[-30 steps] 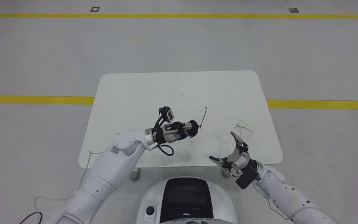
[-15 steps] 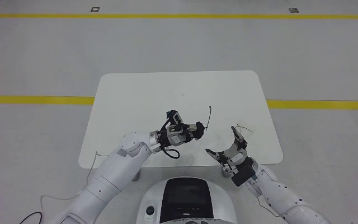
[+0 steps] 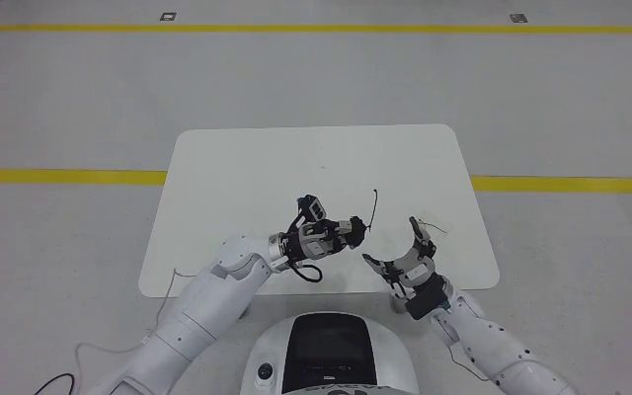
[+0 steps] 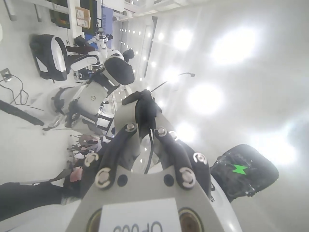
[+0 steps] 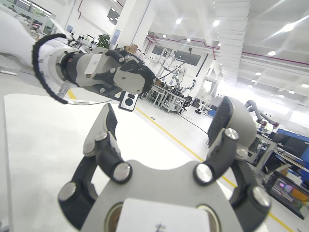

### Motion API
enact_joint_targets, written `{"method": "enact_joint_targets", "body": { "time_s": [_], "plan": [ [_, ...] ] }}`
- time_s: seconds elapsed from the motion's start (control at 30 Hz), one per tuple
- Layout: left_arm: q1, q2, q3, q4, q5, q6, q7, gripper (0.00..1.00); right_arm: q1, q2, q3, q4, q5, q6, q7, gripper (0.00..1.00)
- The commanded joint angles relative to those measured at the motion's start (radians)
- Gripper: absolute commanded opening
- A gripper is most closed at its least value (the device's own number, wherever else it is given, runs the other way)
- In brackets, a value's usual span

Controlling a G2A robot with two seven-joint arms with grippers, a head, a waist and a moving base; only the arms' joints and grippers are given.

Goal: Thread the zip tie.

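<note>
Zip tie [image 3: 372,207]: black, thin, pinched at its near end by the closed left gripper [image 3: 362,226] above the white table [image 3: 247,168]. Its long axis points away from the robot, with the small head at the far tip. Right gripper [image 3: 395,247]: spread wide, empty, just beside the left.

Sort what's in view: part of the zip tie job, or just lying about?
Job: zip tie, left pincer shut on it, open right pincer.
Lying about: thin dark strand on the table.
</note>
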Motion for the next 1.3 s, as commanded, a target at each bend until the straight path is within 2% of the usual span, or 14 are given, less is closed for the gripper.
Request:
{"method": "enact_joint_targets", "body": {
  "time_s": [0.0,0.23,0.33,0.37,0.43,0.53,0.6,0.67,0.73,0.87,1.07,1.27],
  "plan": [
    [-0.003,-0.003,0.007,0.005,-0.005,-0.007,0.006,0.0,0.001,-0.006,0.002,-0.003,0.01,0.006,-0.002,1.0],
    [-0.003,-0.006,0.01,0.01,-0.019,-0.014,0.012,0.0,0.011,-0.028,-0.007,0.001,-0.008,0.001,0.0,1.0],
    [-0.003,-0.006,0.01,0.01,-0.019,-0.014,0.012,0.0,0.02,-0.039,-0.019,0.019,-0.038,0.025,0.014,0.94],
    [-0.003,-0.006,0.01,0.01,-0.019,-0.014,0.012,0.0,0.022,-0.044,-0.024,0.021,-0.038,0.027,0.018,0.94],
    [-0.003,-0.006,0.01,0.01,-0.019,-0.014,0.012,0.0,0.028,-0.052,-0.028,0.031,-0.032,0.029,0.018,1.0],
    [-0.003,-0.006,0.01,0.01,-0.019,-0.014,0.012,0.0,0.035,-0.062,-0.03,0.044,-0.031,0.032,0.012,1.0],
    [-0.003,-0.006,0.01,0.01,-0.019,-0.014,0.012,0.0,0.036,-0.067,-0.027,0.051,-0.027,0.032,0.004,0.91],
    [-0.003,-0.006,0.01,0.01,-0.019,-0.014,0.012,0.0,0.035,-0.072,-0.023,0.059,-0.019,0.029,-0.006,0.56],
    [-0.003,-0.006,0.01,0.01,-0.019,-0.014,0.012,0.0,0.033,-0.077,-0.02,0.064,-0.005,0.024,-0.02,0.44],
    [-0.003,-0.006,0.01,0.01,-0.019,-0.014,0.012,0.0,0.036,-0.089,-0.021,0.079,-0.003,0.018,-0.035,0.36],
    [-0.003,-0.006,0.01,0.01,-0.019,-0.014,0.012,0.0,0.039,-0.105,-0.022,0.091,-0.003,0.023,-0.051,0.33],
    [-0.003,-0.006,0.01,0.01,-0.019,-0.014,0.012,0.0,0.043,-0.121,-0.017,0.105,-0.001,0.024,-0.06,0.22]
  ]
}}
